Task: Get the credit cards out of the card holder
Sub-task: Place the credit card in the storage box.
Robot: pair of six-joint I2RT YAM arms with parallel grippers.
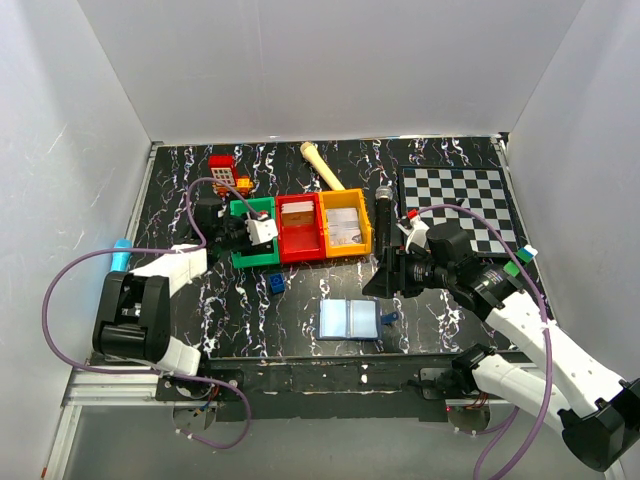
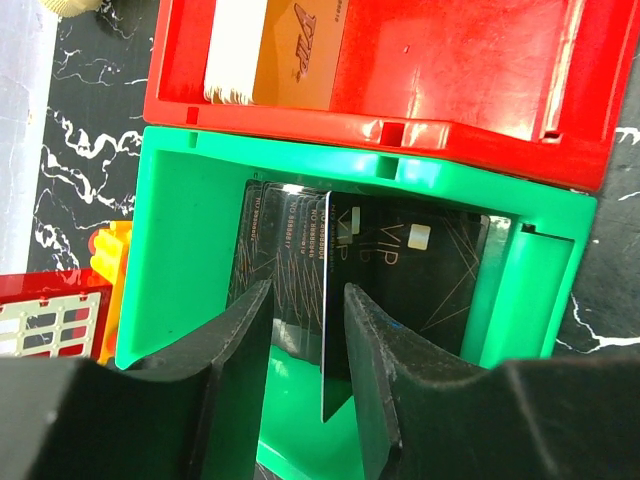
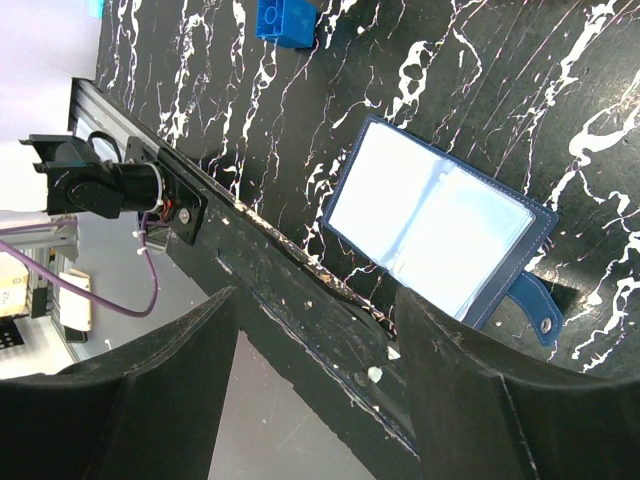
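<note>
Card holder (image 3: 430, 215), navy-blue folding wallet: lies open and flat on the desk near its front edge, pale inner sleeves facing up and strap tab (image 3: 535, 305) out to one side. I cannot tell whether any sleeve holds a card.

Desk (image 1: 300, 300), black with white marble veining: carries all items listed.

Checkerboard (image 1: 458, 205), black and white: far right corner.

Plastic bins, in a row beyond the holder: green (image 2: 180, 300), red (image 2: 400, 130), yellow (image 1: 346, 247).

Right claw (image 3: 315, 310): fingers wide apart, nothing between them, above the desk's front edge just beside the holder.

Left claw (image 2: 308, 295): inside the green bin, fingers apart.

Credit cards (image 2: 430, 270), black with VIP lettering: stand in the green bin. One (image 2: 335, 300) is on edge between the left fingers, with a gap on one side.

Toy brick (image 1: 275, 283), small and bright blue: left of the holder.
</note>
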